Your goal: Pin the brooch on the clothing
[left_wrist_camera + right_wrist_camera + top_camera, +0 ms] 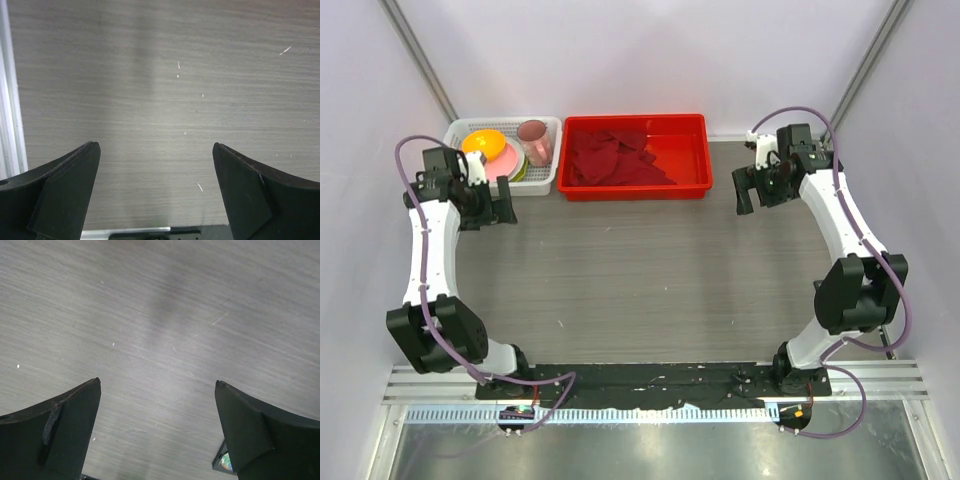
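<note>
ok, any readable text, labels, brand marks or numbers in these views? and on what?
None readable in any view.
Dark red clothing in the red tray: no print or label visible.
White basket of dishes: no markings visible.
Small module on the front rail: too small to read.
Both wrist views: bare tabletop only, no text.

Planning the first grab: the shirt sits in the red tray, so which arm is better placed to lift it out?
Left, narrowly. The shirt is bunched toward the red tray's left end, nearer the left hand. Both hands are open and empty; the right hand faces the tray's bare end.
</note>
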Motion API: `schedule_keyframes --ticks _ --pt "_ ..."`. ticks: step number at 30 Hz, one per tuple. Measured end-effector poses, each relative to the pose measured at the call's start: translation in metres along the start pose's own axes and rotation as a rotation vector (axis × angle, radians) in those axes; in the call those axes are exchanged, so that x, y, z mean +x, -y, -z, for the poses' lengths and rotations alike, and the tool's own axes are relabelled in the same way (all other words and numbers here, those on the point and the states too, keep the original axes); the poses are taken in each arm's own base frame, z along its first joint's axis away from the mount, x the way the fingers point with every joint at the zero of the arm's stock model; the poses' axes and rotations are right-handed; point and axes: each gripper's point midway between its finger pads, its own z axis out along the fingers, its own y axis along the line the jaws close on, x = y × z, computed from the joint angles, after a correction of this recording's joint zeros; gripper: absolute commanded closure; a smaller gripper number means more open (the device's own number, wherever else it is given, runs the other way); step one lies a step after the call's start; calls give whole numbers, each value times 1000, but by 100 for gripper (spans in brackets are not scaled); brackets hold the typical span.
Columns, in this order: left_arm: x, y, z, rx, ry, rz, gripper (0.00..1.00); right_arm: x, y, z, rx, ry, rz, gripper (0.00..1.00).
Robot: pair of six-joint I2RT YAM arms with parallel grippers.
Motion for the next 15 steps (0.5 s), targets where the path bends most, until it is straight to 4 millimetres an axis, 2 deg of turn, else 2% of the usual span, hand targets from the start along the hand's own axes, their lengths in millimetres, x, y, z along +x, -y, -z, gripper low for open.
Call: schedule_keyframes --ticks 2,5,7,10,13,15 --pt "-10 4 4 -8 29 -29 0 -10 3 1 4 16 17 0" --pt "-43 23 15 4 103 -93 0 -18 5 3 10 33 42 0" --pt "-83 44 25 25 192 -149 0 -19 6 4 15 32 50 0" --pt "-138 81 26 56 315 -227 0 -16 8 6 23 21 57 0" --pt "-179 125 5 87 381 -297 0 -13 10 13 49 19 70 0" --pt "-196 153 -21 98 395 -332 0 -10 12 23 74 28 79 0"
